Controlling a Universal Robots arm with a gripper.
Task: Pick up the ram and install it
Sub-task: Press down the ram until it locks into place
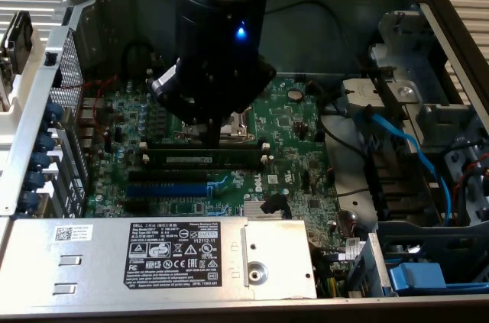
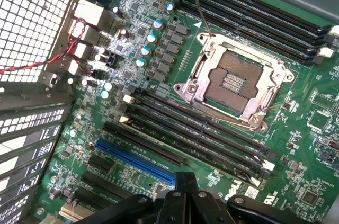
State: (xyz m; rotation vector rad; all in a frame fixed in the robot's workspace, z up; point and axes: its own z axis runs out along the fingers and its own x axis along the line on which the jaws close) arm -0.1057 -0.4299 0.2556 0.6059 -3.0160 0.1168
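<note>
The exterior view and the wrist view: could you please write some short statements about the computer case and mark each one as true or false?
1. The ram lies along the black memory slots, next to the CPU socket. True.
2. A cooler covers the CPU socket. False: the socket is bare, with only its metal frame around it.
3. A card sits in the blue expansion slot. False: the slot is empty.
4. A blue cable runs on the exterior view's right. True.
5. The gripper hangs over the labelled power supply. False: it hangs over the motherboard, just above the ram.
</note>
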